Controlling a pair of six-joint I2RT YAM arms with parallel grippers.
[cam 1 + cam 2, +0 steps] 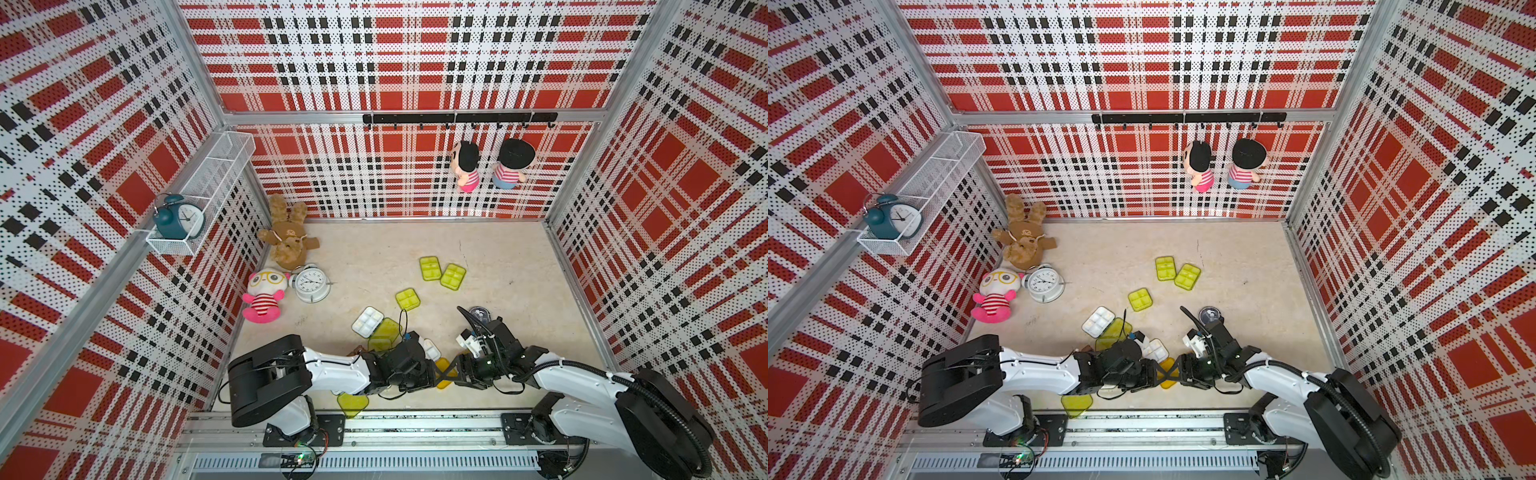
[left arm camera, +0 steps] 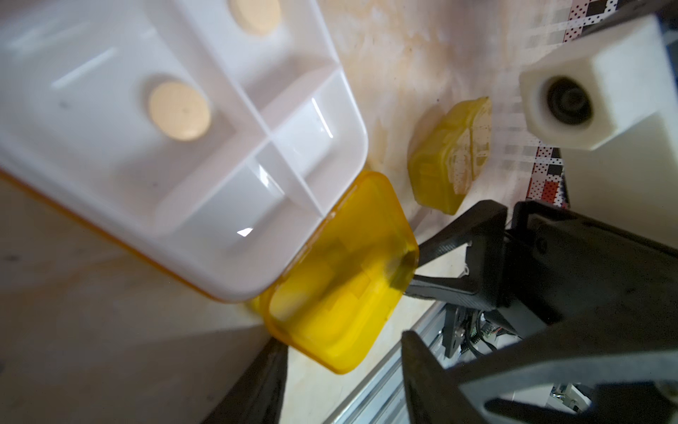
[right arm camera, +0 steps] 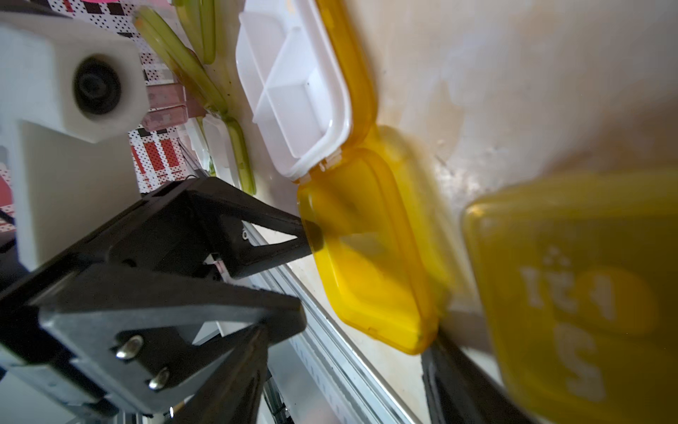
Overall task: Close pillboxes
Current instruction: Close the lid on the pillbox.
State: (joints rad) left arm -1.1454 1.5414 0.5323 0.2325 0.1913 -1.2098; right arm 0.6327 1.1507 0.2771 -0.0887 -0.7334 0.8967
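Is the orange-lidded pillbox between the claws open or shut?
Open: its orange lid lies flipped back beside the white tray, compartments exposed.

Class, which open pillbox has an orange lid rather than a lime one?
The pillbox between the left gripper and right gripper: its flipped-open lid alone is orange, not lime.

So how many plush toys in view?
4: brown bear in the far left corner, pink-and-white plush in front of it beside the white clock, pink-bottomed doll and blue-bottomed doll hanging from the hook rail. None looks hidden.
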